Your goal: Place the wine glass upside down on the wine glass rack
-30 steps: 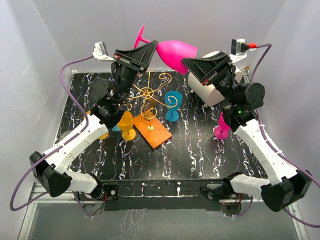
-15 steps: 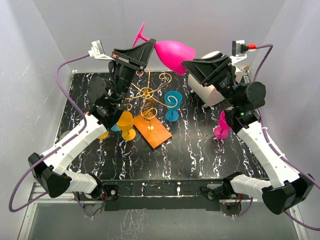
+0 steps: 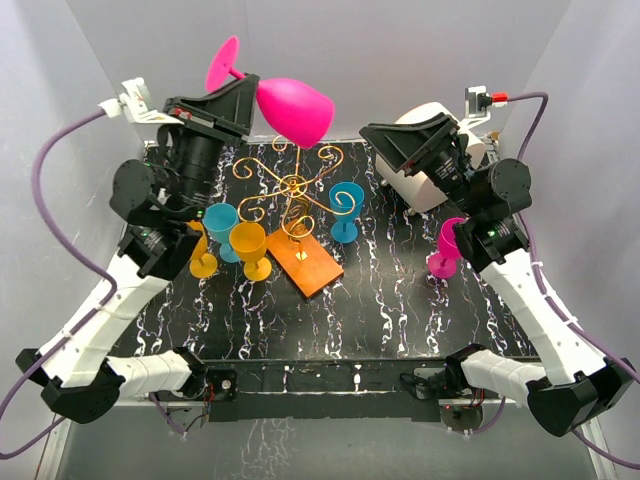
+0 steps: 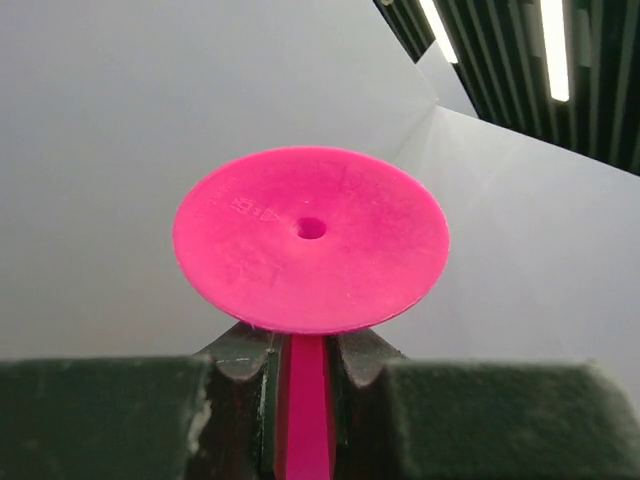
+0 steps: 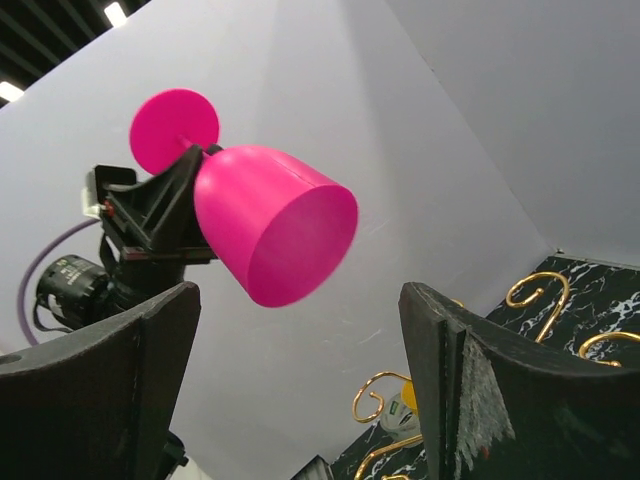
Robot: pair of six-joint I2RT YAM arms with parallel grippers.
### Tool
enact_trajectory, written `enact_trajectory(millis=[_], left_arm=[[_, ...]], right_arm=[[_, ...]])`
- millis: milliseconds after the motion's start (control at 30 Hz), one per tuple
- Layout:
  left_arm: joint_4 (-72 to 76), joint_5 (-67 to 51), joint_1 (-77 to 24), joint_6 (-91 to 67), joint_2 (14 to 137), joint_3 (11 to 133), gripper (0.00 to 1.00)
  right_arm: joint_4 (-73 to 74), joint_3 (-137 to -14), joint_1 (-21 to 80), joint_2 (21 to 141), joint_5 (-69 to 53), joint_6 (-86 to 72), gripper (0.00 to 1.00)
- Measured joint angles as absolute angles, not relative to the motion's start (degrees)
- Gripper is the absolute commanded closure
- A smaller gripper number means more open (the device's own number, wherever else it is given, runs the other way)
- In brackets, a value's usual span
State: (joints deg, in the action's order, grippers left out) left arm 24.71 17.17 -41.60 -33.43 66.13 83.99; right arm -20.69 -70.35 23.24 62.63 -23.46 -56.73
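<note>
Left gripper (image 4: pixel 303 375) pinches pink wine glass (image 3: pixel 293 108) stem upper left, right gripper (image 5: pixel 300 390) spread; next likely needs inverting onto wine glass rack (image 3: pixel 296 186).

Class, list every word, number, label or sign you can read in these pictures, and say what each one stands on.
No text here can be quoted with confidence.
Raised moulded characters on the underside of the pink wine glass foot, left of its centre hole in the left wrist view: too faint to read.
Nothing else in any view shows readable lettering.
</note>
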Motion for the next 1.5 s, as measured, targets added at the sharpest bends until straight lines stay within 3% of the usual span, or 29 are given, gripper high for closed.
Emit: enact_trajectory(millis=[267,533,767,967,1033,1500], left_arm=[[5.6,21.4,-41.6,-16.1,66.5,98.3,1.0],[-3.5,30.5,-41.6,-4.8,67.5,100.6,1.0],[-2.2,41.1,-41.6,8.0,65.3,92.0,1.0],[1.3,48.2,-41.6,16.5,60.3,81.2,1.0],[1.7,49.1,-41.6,17.4,58.8,79.4,1.0],[-7.0,37.8,-41.6,10.4,49.5,73.8,1.0]], right_arm=[[-12.9,-74.8,23.2,63.1,-23.9,-51.2,0.2],[-6.3,-82.0,23.9,67.9,-27.4,-46.6,0.23],[-0.4,-89.2,29.4,74.2,-27.1,-45.5,0.32],[0.7,-95.3,35.9,80.3,-24.2,-48.3,0.34],[1.1,-97.4,37.8,82.6,-23.2,-49.5,0.39],[6.3,-110.6,48.4,95.9,-17.4,-56.7,0.49]])
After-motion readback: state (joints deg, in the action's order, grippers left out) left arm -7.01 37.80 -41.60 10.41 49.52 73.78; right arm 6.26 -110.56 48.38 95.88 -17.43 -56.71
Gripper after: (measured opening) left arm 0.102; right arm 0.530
